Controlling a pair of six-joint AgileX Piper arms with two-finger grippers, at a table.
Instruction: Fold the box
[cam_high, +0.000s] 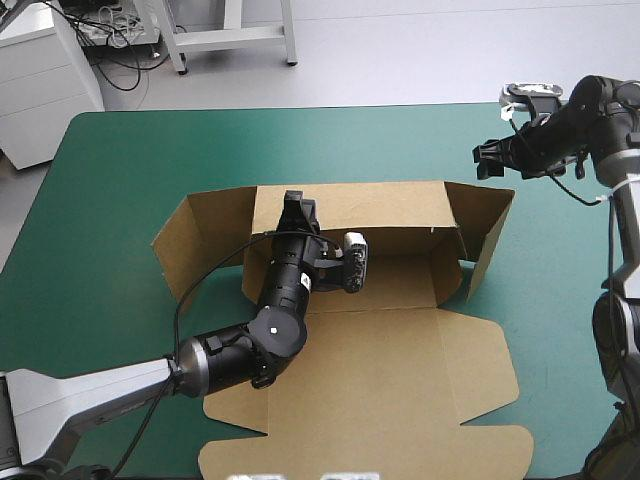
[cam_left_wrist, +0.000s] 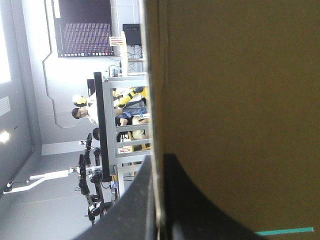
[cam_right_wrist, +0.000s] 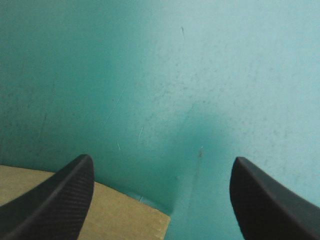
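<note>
Box (cam_high: 410, 282): brown board, partly erected, lying at the middle of the counter (cam_high: 110, 170). The far wall (cam_high: 390, 205) stands upright along the far side of the base. A side flap is raised at each end of this wall and angled toward the near side: the left flap (cam_high: 195, 245) and the right flap (cam_high: 488, 235). The base lies flat in front of the wall. The lid panel (cam_high: 370, 400) lies flat on the near side of the base. Its tabs are spread to left and right, and its near edge is close to the counter's near edge.

Left gripper (cam_high: 297, 212): the arm extends from the near left, across the lid panel and the base, to the top edge of the far wall, left of the wall's middle. In the left wrist view the black fingers (cam_left_wrist: 135, 200) are all but closed, with the board's edge running between them. They grip the wall, and brown board fills the field to one side of them.

Right gripper (cam_high: 488, 160): raised above the far right of the counter, just beyond the right flap and apart from the board. In the right wrist view its fingers stand wide apart with nothing between them. Ahead of them lies the bare teal-green cover (cam_right_wrist: 200, 75), and a corner of brown board shows beside one finger.
</note>
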